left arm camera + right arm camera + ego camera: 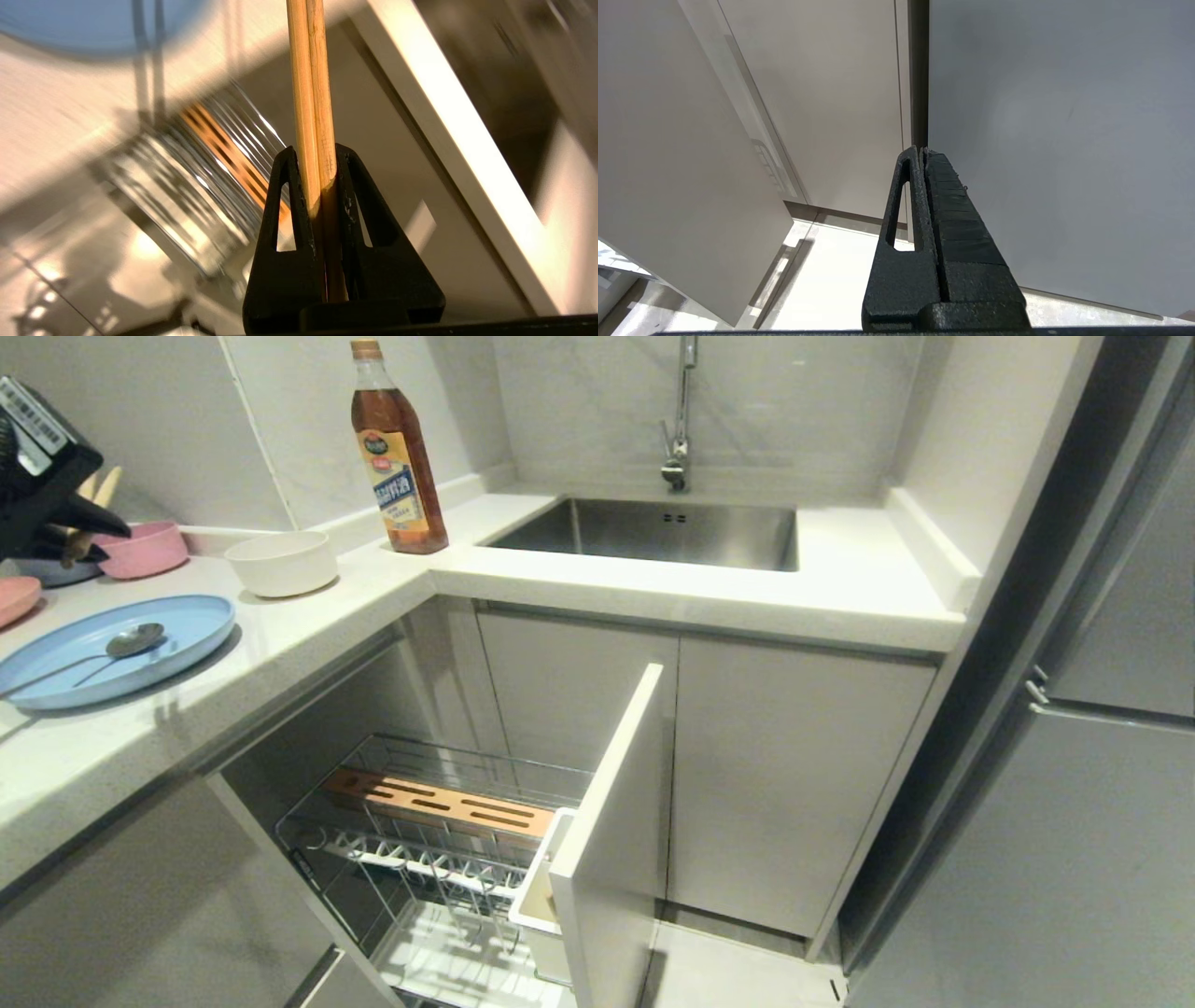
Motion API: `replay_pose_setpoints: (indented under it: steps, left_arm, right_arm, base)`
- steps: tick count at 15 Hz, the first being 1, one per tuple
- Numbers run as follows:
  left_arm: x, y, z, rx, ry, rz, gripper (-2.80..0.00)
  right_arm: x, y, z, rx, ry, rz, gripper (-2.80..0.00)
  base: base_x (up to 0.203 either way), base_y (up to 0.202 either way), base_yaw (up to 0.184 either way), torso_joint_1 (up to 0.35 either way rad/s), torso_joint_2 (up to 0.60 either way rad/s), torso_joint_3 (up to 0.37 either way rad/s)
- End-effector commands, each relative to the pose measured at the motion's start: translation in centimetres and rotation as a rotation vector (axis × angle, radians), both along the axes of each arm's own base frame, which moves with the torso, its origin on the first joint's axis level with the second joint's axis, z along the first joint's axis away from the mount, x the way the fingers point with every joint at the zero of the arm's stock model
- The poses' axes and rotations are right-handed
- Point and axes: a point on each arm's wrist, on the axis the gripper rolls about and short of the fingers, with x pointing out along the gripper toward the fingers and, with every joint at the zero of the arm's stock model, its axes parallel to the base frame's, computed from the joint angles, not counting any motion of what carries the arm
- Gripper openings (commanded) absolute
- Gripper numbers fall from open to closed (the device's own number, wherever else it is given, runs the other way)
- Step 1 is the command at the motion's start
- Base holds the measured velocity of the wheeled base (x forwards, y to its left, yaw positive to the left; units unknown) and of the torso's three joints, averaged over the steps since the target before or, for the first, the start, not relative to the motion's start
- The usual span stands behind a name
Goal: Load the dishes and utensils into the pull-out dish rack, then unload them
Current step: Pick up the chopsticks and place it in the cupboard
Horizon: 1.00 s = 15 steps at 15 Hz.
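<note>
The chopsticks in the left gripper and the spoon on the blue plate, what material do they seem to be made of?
The chopsticks look like light, unvarnished wood or bamboo: pale tan with fine lengthwise grain, matte. The spoon looks like polished metal, probably stainless steel: grey-silver, and its bowl reflects light. It lies on the plate, which is matte light blue, perhaps plastic.

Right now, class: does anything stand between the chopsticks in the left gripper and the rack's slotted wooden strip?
Nothing visible does. The left gripper is shut on the chopsticks above the countertop; the pull-out dish rack stands open below, and its slotted wooden strip is uncovered.
</note>
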Motion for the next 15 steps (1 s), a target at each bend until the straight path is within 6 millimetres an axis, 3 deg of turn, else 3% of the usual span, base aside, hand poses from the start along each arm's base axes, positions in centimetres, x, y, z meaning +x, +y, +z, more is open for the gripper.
replay_pose_setpoints:
  steps: [1, 5, 9, 11, 15]
  left_arm:
    - [-3.6, -1.2, 0.9, -0.031, -0.047, -0.144, -2.80]
    - [-7.4, -2.9, -1.5, -0.099, 0.170, -0.519, -2.80]
    - [-8.9, -3.2, -3.9, -0.107, 0.463, -0.782, -2.80]
    - [-8.5, -3.7, -4.7, -0.087, 0.559, -0.848, -2.80]
    - [-5.1, -5.6, -7.1, 0.020, 0.783, -0.853, -2.80]
  right_arm:
    - [0.0, 0.0, 0.0, -0.001, 0.000, 0.000, -2.80]
    - [0.0, 0.0, 0.0, 0.000, 0.000, 0.000, -2.80]
    - [0.0, 0.0, 0.0, 0.000, 0.000, 0.000, -2.80]
    - [0.0, 0.0, 0.0, 0.000, 0.000, 0.000, -2.80]
    - [0.0, 0.0, 0.0, 0.000, 0.000, 0.000, -2.80]
  base:
    - [0.000, 0.000, 0.000, 0.000, 0.00, 0.000]
    - [0.000, 0.000, 0.000, 0.000, 0.00, 0.000]
    - [0.000, 0.000, 0.000, 0.000, 0.00, 0.000]
    - [0.000, 0.000, 0.000, 0.000, 0.00, 0.000]
    - [0.000, 0.000, 0.000, 0.000, 0.00, 0.000]
